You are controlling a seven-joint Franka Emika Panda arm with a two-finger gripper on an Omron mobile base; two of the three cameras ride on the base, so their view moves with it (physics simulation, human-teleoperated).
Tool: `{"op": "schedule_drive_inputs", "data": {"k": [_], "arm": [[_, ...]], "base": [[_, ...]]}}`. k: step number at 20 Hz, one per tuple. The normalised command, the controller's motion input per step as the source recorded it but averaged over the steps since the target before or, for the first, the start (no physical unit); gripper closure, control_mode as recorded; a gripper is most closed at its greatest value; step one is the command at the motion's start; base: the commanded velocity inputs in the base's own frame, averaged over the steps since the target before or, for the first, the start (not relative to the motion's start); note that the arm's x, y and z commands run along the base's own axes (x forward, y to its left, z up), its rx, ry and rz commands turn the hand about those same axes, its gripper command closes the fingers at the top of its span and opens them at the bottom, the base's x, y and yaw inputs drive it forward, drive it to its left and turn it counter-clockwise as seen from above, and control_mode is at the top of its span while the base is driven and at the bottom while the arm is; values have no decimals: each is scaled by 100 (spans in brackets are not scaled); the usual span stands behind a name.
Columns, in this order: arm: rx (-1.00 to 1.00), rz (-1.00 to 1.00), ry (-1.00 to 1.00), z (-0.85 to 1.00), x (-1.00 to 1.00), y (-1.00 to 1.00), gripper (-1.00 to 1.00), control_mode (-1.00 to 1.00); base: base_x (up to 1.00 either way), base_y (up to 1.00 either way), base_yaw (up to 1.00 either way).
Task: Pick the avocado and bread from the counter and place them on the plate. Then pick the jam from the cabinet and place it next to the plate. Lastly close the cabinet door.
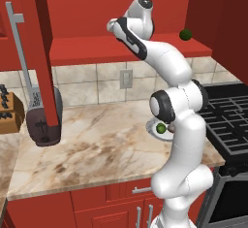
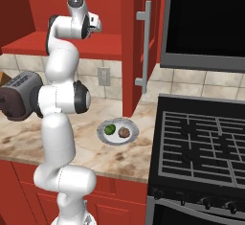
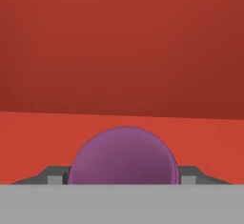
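The purple jam point(image 3: 124, 156) sits close up between my gripper's point(image 3: 123, 178) two finger tips, which flank its sides with the jaws open. It rests on the red shelf point(image 3: 205, 142) of the cabinet point(image 1: 97, 50). My hand point(image 1: 112, 26) reaches up into the cabinet over the counter point(image 1: 106, 139). Below it, the plate point(image 2: 131, 126) holds the bright-green avocado point(image 2: 109, 129) and the brown bread point(image 2: 124, 132). The avocado point(image 1: 161, 128) also peeks out from behind my arm on the plate point(image 1: 150, 125).
The cabinet's left door point(image 1: 41, 52) stands open with its silver handle point(image 1: 22, 42); the right door point(image 2: 129, 51) stands open too. A dark green ball point(image 1: 185, 34) lies on the shelf's right end. A toaster point(image 1: 43, 120), knife block point(image 1: 9, 108) and stove point(image 2: 206, 142) flank the worktop.
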Motion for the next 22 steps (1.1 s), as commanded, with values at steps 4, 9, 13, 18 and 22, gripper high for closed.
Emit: {"op": "schedule_drive_inputs", "data": {"k": [4,9,13,18,22], "arm": [[0,0,0,0,0,0,100,-100],[0,0,0,1,-35,0,100,-100],[0,1,-3,2,-96,0,100,-100],[-2,2,0,0,-100,0,100,-100],[-3,3,-1,0,-100,0,100,-100]], "base": [[0,0,0],[0,0,0],[0,0,0],[0,0,0],[0,0,0]]}}
